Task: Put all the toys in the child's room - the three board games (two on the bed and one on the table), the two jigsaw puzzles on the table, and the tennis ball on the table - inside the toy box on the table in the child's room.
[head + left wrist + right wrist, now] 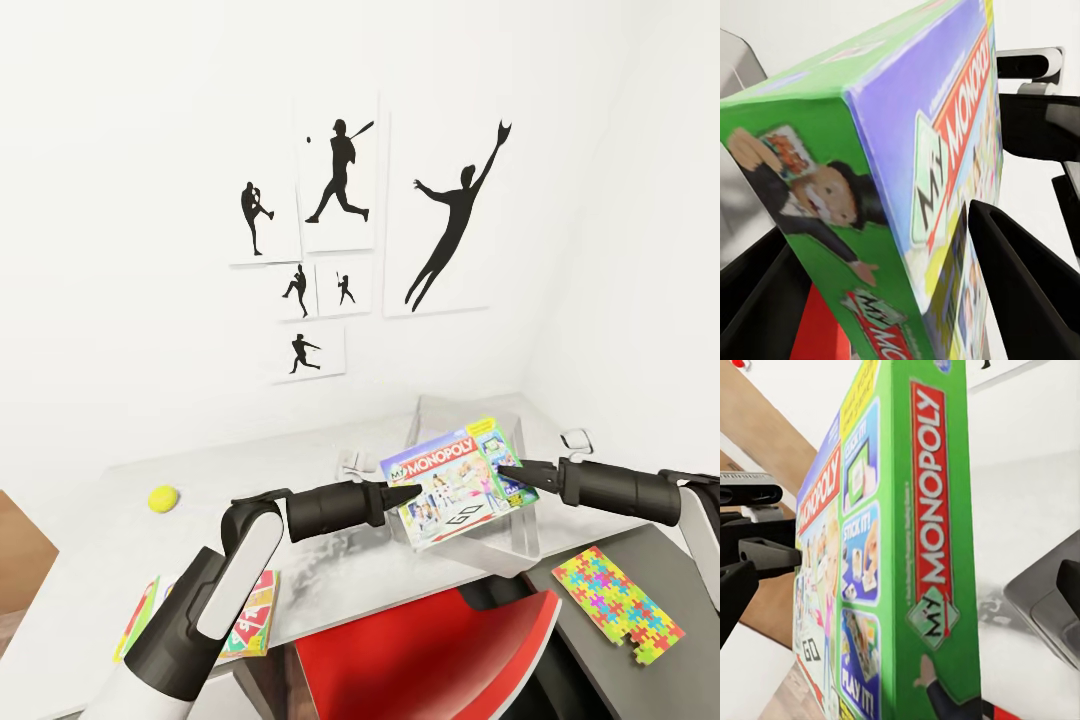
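A white-green Monopoly board game hangs tilted over the light grey toy box on the table. My left gripper is shut on its left edge and my right gripper is open around its right edge. The left wrist view has the box between my black fingers. Seen from the right wrist, its green side runs straight ahead. A tennis ball rests on the light grey top at the left. A yellow-green and red board game lies partly under my left arm. One jigsaw puzzle lies on the dark grey section.
A red chair stands tucked at the table's front edge, below the held box. Black sports-silhouette pictures hang on the white wall behind the table. The room corner closes in on the right, just behind the toy box.
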Controlling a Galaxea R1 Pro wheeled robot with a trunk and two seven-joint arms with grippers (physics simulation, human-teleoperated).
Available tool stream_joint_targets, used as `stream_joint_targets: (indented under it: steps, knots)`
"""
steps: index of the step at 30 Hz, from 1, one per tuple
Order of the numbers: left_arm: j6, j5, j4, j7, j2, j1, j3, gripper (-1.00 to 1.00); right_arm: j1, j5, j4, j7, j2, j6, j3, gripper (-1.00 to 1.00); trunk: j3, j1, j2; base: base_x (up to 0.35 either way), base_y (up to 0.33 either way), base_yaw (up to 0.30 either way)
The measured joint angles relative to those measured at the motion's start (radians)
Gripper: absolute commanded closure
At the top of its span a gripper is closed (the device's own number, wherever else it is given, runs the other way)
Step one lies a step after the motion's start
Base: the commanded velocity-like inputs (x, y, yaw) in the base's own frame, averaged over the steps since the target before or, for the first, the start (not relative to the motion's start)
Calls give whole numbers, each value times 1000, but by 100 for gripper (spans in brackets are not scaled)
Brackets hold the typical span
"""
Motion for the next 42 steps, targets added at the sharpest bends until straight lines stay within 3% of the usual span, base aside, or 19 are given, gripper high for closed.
stream_joint_targets:
  steps: [12,13,30,42]
  knots:
    - [0,0,0,-3,-1,0,0,100,0,0,0,0,5,0,9,-100,0,0,0,0,0,0]
    - [0,0,0,-4,0,0,-1,100,0,0,0,0,5,0,9,100,0,0,0,0,0,0]
    - [10,35,-2,-6,0,0,-2,100,0,36,1,-4,0,-27,2,100,0,0,0,0,0,0]
    - [12,40,-2,-7,0,0,-2,100,1,29,1,-2,-1,-22,1,100,0,0,0,0,0,0]
